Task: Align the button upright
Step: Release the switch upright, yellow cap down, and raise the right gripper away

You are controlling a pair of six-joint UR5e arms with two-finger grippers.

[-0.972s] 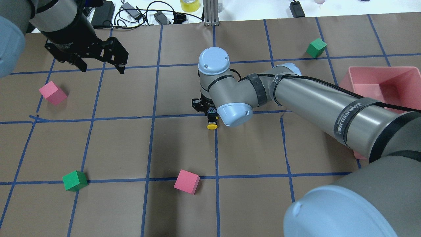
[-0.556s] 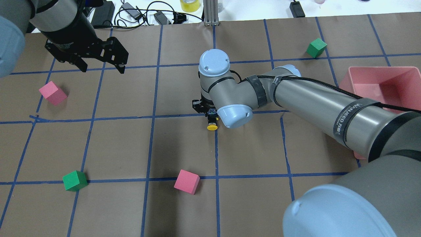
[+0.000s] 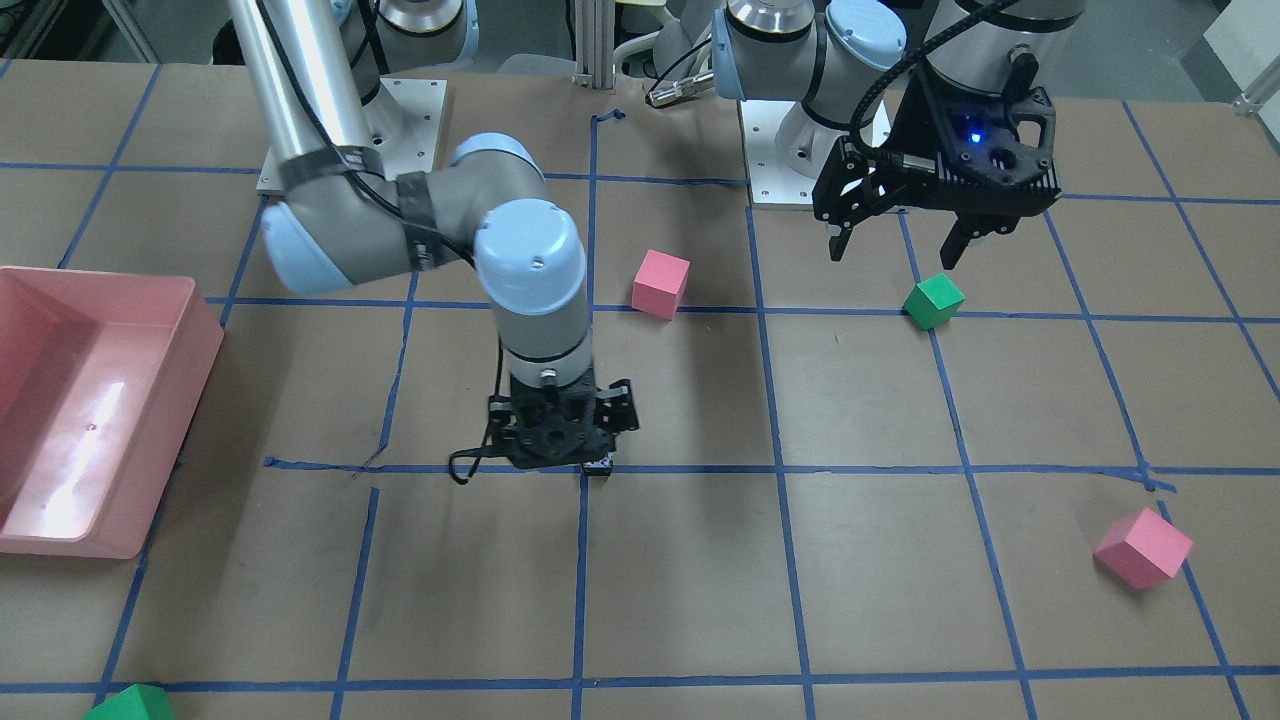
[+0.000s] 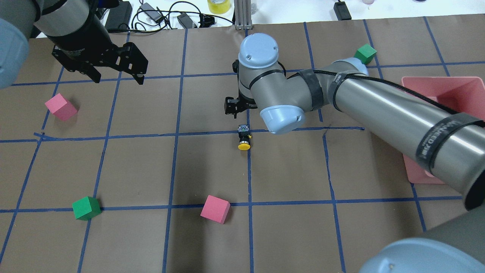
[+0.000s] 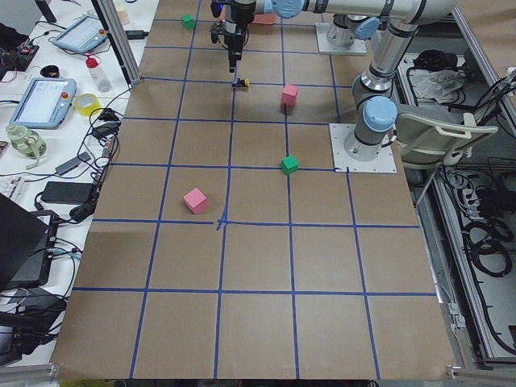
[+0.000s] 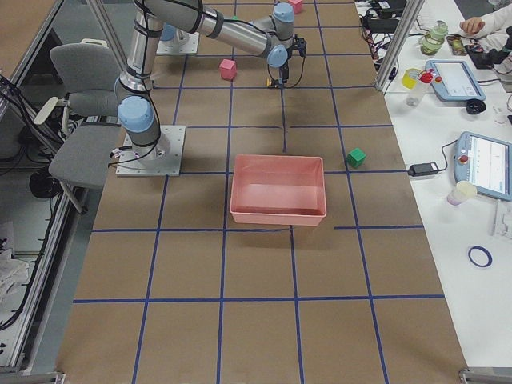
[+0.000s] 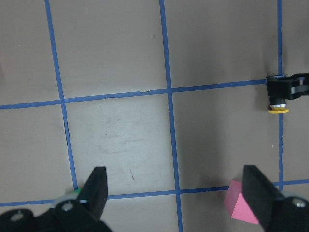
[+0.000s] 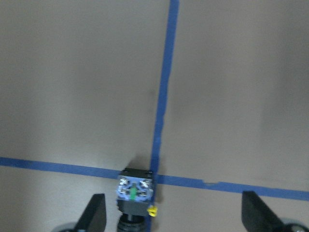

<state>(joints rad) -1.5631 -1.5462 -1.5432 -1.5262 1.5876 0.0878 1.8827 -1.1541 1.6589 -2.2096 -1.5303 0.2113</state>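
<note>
The button point(image 4: 243, 138) lies on its side at a blue tape crossing mid-table, yellow cap toward the robot, grey base away. It also shows in the right wrist view point(image 8: 135, 192), the left wrist view point(image 7: 278, 103) and, half hidden, the front view point(image 3: 598, 466). My right gripper point(image 4: 235, 108) hangs open just beyond and above the button, not touching it; its fingers point(image 8: 95, 213) stand wide apart. It shows in the front view too point(image 3: 560, 442). My left gripper point(image 4: 115, 77) is open and empty above the far left of the table point(image 3: 895, 245).
Pink cubes point(image 4: 60, 107) point(image 4: 215, 209) and green cubes point(image 4: 86, 208) point(image 4: 365, 54) are scattered on the brown paper. A pink bin point(image 4: 447, 98) sits at the right edge, partly under my right arm. Cables and a tape roll lie past the far edge.
My right gripper has risen and drawn back from the button toward the far side. The button stays lying in the same spot. My left arm has not moved.
</note>
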